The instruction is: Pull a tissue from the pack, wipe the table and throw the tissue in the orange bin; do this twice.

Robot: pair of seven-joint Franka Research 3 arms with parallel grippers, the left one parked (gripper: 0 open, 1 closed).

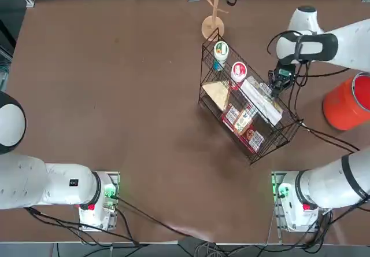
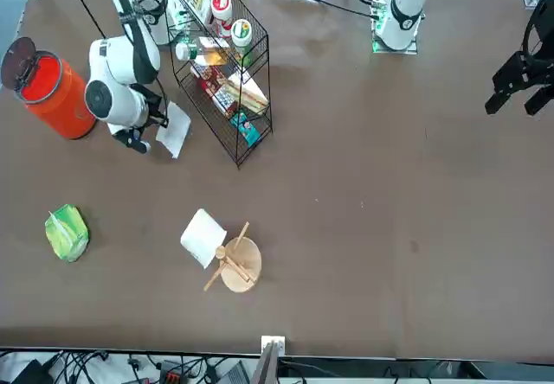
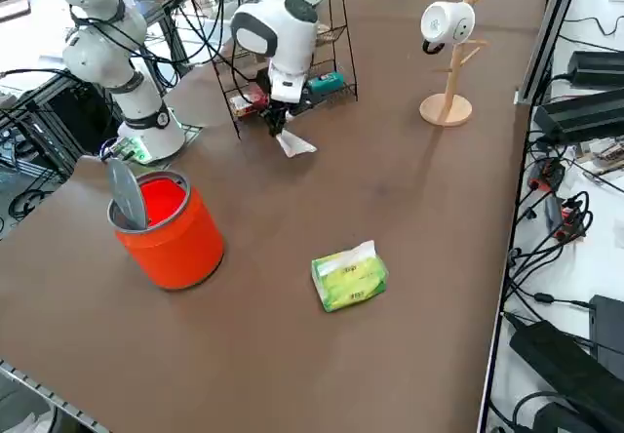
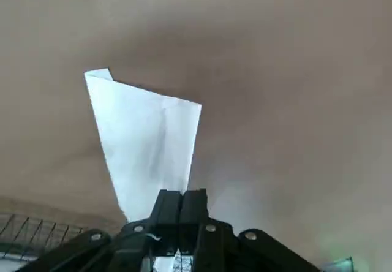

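Right gripper holds a tissue just above the table beside the wire rack.

The brown table (image 3: 409, 189) spreads wide under everything. In the right side view the orange bin (image 3: 168, 226) stands near the table's near left edge, its grey lid tipped up inside the rim, well apart from the gripper. The black wire rack (image 3: 302, 58), filled with packets and cups, stands at the far side, and a wooden mug stand (image 3: 450, 58) with a white mug stands farther right. The right gripper (image 3: 278, 121) hangs just in front of the rack, its jaws pressed together on the top of a white tissue (image 3: 294, 144) that hangs above the tabletop. The green pack (image 3: 348, 275) lies alone toward the near side, to the right of the bin, a tissue tuft poking from its top.
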